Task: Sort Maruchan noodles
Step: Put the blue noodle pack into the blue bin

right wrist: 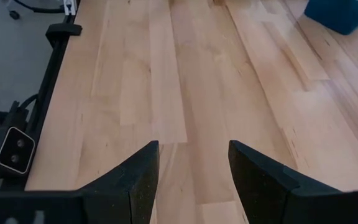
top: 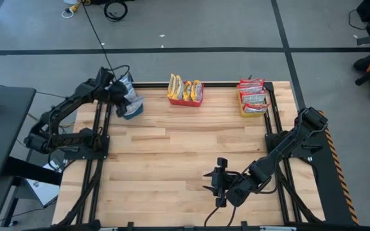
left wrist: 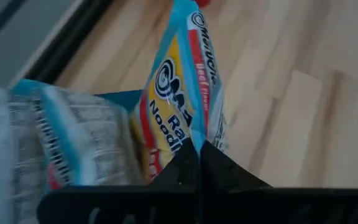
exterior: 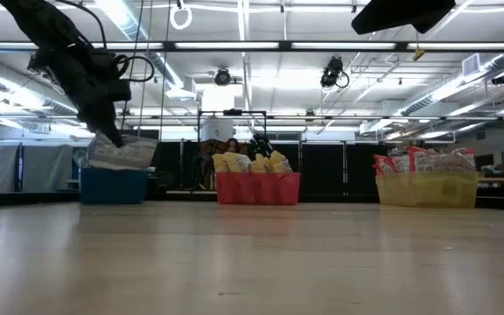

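Note:
My left gripper [top: 122, 90] is at the table's far left corner, shut on a blue-edged Maruchan packet [left wrist: 191, 81] over the blue bin [top: 133, 108]. In the low view the packet [exterior: 122, 153] hangs just above the blue bin [exterior: 112, 185]. Another blue-and-white packet [left wrist: 73, 143] stands in that bin. Yellow packets [top: 185, 86] fill the red bin [top: 185, 99], and red packets [top: 252, 93] fill the yellow bin [top: 244, 110]. My right gripper [top: 212, 181] stands open over bare wood near the table's near edge, with nothing between its fingers [right wrist: 138, 180]. My left gripper pinches one end of the packet [left wrist: 194, 134] between its two shut fingers, which slant downward from above. The packet reaches away from the fingertips, its printed face slanted to the wrist camera, down toward the blue bin. Whether its lower end touches the bin or the packets inside, I cannot tell.
The three bins stand in a row along the far edge: blue at the left, red [exterior: 256, 188] in the middle, yellow [exterior: 427, 188] at the right. The wooden tabletop [top: 185, 154] between the bins and my right gripper is bare. Black frame rails run along both sides.

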Motion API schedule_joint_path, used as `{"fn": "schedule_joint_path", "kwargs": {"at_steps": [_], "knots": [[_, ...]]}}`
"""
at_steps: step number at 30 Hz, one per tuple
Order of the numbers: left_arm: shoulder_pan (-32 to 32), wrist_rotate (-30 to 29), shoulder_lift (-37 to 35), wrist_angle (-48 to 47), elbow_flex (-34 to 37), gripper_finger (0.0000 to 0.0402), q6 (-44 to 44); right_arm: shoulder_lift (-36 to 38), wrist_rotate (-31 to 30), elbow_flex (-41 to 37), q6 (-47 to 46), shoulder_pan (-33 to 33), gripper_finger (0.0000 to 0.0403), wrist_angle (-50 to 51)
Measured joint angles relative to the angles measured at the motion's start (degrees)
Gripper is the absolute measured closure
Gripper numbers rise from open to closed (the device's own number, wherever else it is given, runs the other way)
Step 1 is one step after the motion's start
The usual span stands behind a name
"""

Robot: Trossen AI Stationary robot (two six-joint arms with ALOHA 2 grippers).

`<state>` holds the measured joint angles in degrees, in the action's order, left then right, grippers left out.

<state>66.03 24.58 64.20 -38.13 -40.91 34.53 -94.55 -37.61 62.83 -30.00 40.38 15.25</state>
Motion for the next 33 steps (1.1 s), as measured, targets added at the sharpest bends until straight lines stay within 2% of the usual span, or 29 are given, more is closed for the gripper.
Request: {"fn": "schedule_joint_path", "kwargs": {"at_steps": [2, 6, 18, 27, 33], "knots": [[0.0, -2.8, 0.0, 0.7, 0.1, 0.0401, -0.3, 0.0, 0.2, 0.0, 0.0, 0.0, 0.0204, 0.0], [0.8, -13.7, 0.0, -0.3, 0.1, 0.0401, 0.2, 0.0, 0.2, 0.0, 0.3, 0.0, 0.0204, 0.5], [0.9, -17.4, 0.3, 0.1, 0.1, 0.0387, -1.2, 0.0, 0.2, 0.0, 2.1, -0.8, 0.0204, 0.8], [-8.0, -35.2, 6.5, 0.4, 0.0, 0.0384, -0.5, 0.0, 0.2, 0.0, 2.4, -0.9, 0.0204, 0.8], [-9.4, -38.1, 6.7, 0.5, 0.0, 0.0365, -0.4, 0.0, 0.2, 0.0, 3.2, -1.3, 0.0204, 0.8]]}}
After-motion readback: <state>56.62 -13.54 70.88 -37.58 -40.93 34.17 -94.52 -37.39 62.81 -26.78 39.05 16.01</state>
